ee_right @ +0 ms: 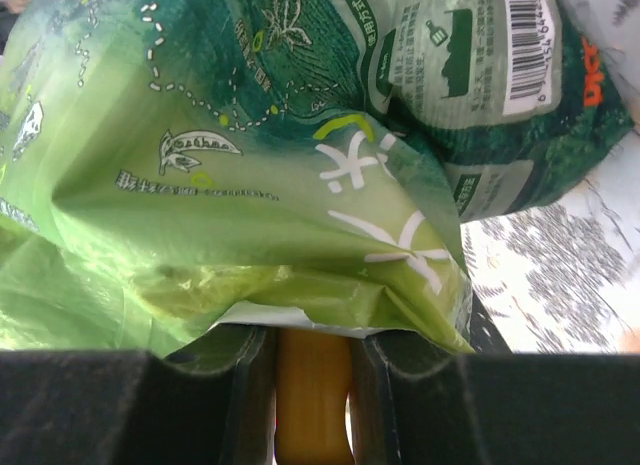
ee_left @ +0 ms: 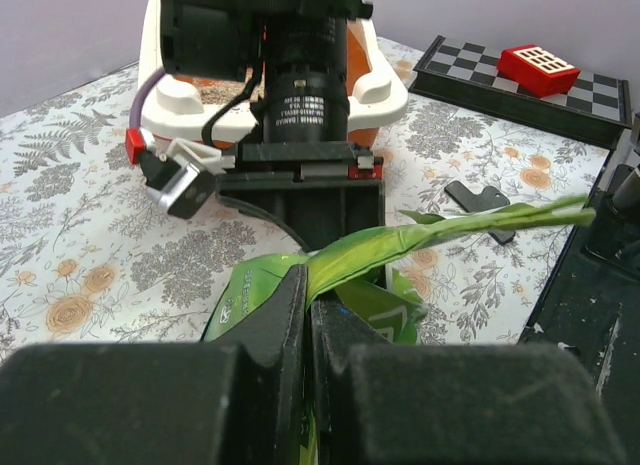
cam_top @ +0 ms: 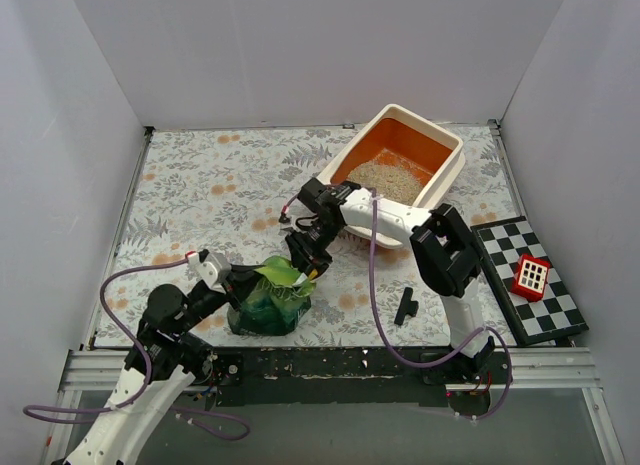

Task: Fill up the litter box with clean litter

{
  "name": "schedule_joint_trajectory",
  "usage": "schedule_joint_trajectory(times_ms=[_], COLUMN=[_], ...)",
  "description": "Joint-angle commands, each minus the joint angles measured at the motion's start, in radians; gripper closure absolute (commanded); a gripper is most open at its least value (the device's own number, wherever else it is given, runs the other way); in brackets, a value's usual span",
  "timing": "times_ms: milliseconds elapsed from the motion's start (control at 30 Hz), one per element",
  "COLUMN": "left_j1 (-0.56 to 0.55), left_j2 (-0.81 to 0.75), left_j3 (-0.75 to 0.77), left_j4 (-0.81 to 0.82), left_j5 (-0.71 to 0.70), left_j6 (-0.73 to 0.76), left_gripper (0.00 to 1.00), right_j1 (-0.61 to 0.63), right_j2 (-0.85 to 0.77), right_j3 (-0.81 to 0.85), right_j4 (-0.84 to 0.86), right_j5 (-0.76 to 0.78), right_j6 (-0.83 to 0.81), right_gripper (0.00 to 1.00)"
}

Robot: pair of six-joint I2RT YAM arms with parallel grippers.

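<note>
Litter box [cam_top: 447, 180] behind right end effector [cam_top: 304, 268]; left end effector [ee_left: 308, 293] grips green bag [cam_top: 265, 310]

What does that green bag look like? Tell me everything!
The green bag is glossy, crinkled plastic, dark green low down and lime green near its top, with white writing, leaf drawings and a barcode. It stands on the flowery table, close to the arms' bases. The left end effector pinches its top flap, and the right end effector holds an orange-handled tool at the top edge from the other side.
</note>
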Motion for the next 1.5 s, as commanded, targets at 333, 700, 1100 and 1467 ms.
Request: schedule_joint_trajectory(times_ms=[333, 700, 1100, 1467], left_j1=[-0.002, -0.002, -0.002, 0.0], left_j2=[0.167, 0.087, 0.106, 0.104], left_j3=[0.03, -0.019, -0.016, -0.014], left_j4=[0.132, 0.164, 0.137, 0.112], left_j5=[0.0, -0.019, -0.037, -0.094], left_j6=[0.034, 0.008, 0.043, 0.06], left_gripper=[1.0, 1.0, 1.0, 1.0], right_j1=[0.109, 0.118, 0.1, 0.075], right_j2=[-0.002, -0.023, -0.116, -0.218], right_j3=[-0.598, -0.781, -0.905, -0.979], right_j4=[1.476, 2.125, 2.373, 2.421], right_j5=[0.006, 0.164, 0.2, 0.215], right_j6=[0.761, 1.04, 1.114, 1.122], right_gripper=[0.99, 0.99, 0.99, 0.99])
